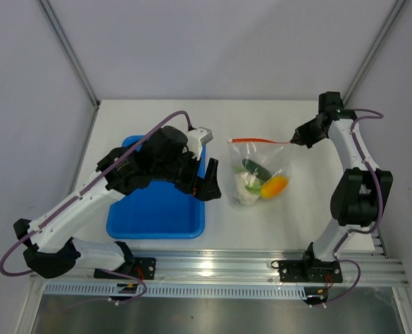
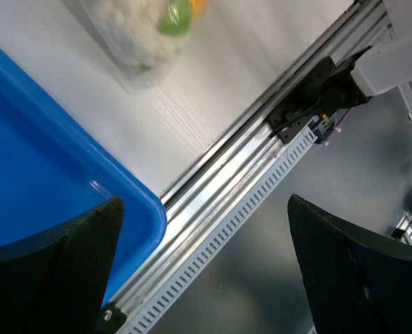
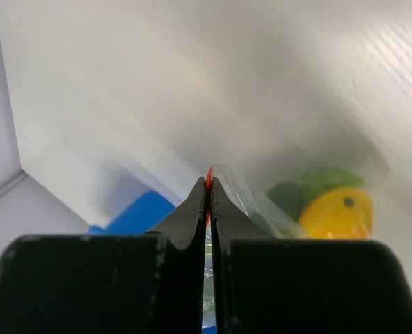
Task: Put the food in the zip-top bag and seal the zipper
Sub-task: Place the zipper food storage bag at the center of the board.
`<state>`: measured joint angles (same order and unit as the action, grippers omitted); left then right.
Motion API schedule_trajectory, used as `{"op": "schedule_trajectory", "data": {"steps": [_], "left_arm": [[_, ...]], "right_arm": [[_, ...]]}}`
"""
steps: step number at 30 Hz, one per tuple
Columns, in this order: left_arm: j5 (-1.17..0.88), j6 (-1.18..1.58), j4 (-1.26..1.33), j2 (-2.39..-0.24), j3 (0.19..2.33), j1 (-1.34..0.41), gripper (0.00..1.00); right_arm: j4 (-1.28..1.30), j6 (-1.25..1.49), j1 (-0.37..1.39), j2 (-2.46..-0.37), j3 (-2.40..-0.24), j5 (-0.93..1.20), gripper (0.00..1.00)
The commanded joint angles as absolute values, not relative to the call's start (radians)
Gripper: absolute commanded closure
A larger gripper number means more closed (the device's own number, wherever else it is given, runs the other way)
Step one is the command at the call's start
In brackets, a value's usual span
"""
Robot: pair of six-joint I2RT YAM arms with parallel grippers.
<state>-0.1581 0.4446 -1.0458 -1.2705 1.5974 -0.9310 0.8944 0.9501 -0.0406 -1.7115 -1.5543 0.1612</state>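
A flat white tabletop (image 1: 157,125) carries two things. A shallow rectangular blue plastic tray (image 1: 157,219) lies at about eight o'clock from the centre, near the front edge. A small clear crinkly plastic bag (image 1: 260,149), its orange-red mouth strip toward twelve o'clock, rests at three o'clock of the tray, apart from it.

The tray (image 1: 150,217) lies on the left of the worktop (image 1: 262,118). The zip-top bag (image 1: 263,149) lies just right of it, with the food (image 1: 250,185) inside.
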Motion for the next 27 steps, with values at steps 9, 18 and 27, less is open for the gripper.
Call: {"op": "schedule_trajectory", "data": {"steps": [9, 18, 27], "left_arm": [[-0.144, 0.499, -0.953, -1.1, 1.399, -0.934, 0.01], [-0.15, 0.514, -0.942, -1.103, 1.384, -0.933, 0.0], [-0.178, 0.532, -0.927, -1.101, 1.376, -0.933, 0.0]], "right_arm": [[0.769, 1.031, -0.046, -2.018, -1.756, 0.006, 1.0], [0.756, 0.95, -0.067, -2.174, -1.847, -0.026, 1.0], [0.719, 0.743, -0.069, -2.284, -1.908, 0.034, 1.0]]}}
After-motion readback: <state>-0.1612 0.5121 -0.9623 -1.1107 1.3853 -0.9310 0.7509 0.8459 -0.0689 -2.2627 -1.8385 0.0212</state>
